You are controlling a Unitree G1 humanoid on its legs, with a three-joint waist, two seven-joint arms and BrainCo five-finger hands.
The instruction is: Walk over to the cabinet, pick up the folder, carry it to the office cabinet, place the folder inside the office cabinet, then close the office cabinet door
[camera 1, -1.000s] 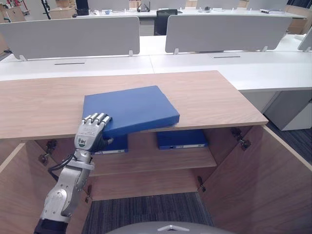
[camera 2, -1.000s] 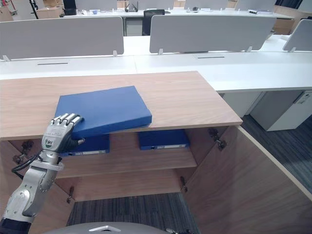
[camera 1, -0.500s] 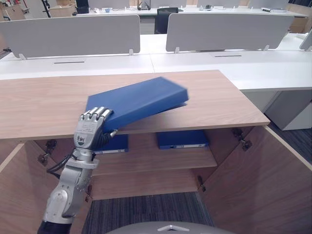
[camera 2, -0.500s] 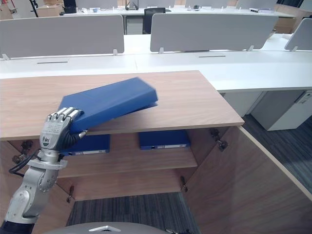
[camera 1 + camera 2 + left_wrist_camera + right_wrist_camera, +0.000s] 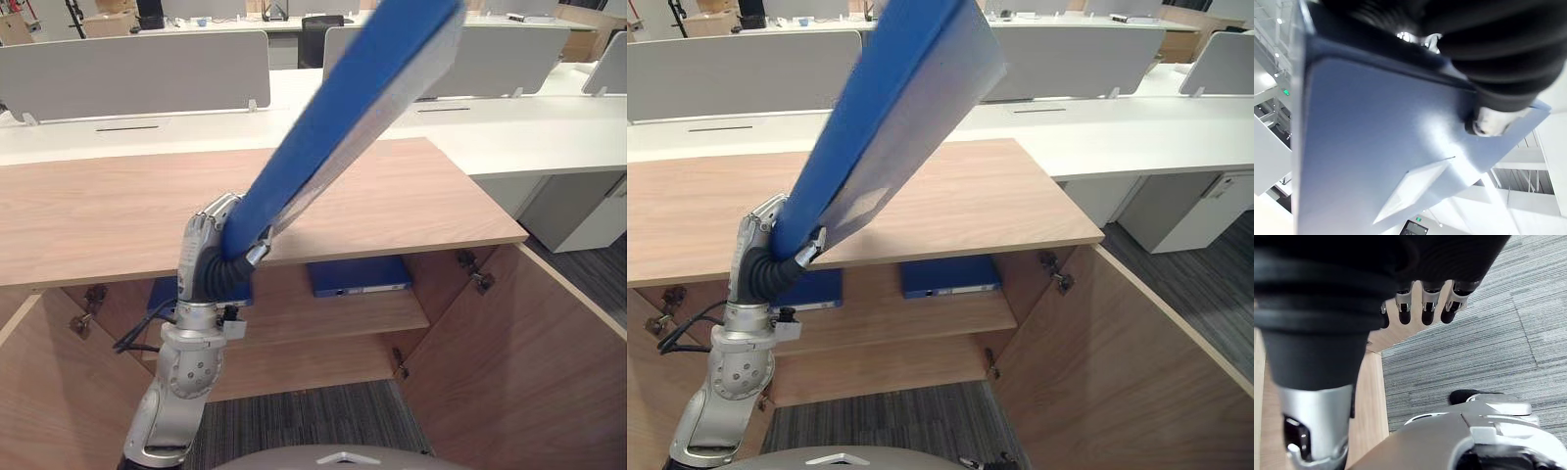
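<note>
Far left, at 9 o'clock, the cabinet's left door (image 5: 39, 387) stands open, cut off by the frame edge. Just inside it comes the left hand (image 5: 206, 257), clamped on the near end of the folder (image 5: 343, 108): fingers over the top cover, thumb underneath. From the wrist, the thumb tip (image 5: 1488, 122) presses flat on the blue cover (image 5: 1376, 137), and the fingers are mostly hidden behind the dark wrist cover.

The folder is up off the wooden surface (image 5: 88, 211), tilted steeply, its far end pointing to 1 o'clock and running out past the top of the frame. That far corner is blurred and cannot be made out. Its pale underside faces 5 o'clock.

Below, the cabinet (image 5: 921, 362) is open, and on its shelf (image 5: 323, 318) a blue binder (image 5: 361, 276) lies flat, right of centre. A second binder (image 5: 813, 289) sits at the shelf's left end, half hidden behind the hand.

At 12 o'clock, white desks (image 5: 549, 132) with grey screens (image 5: 127, 69), partly masked by the raised folder.

At 4 o'clock the right door (image 5: 529, 352) swings wide, its outer edge cut off.

The right hand (image 5: 1423, 303) hangs over grey carpet (image 5: 1488, 342), fingers relaxed and apart, holding nothing.
</note>
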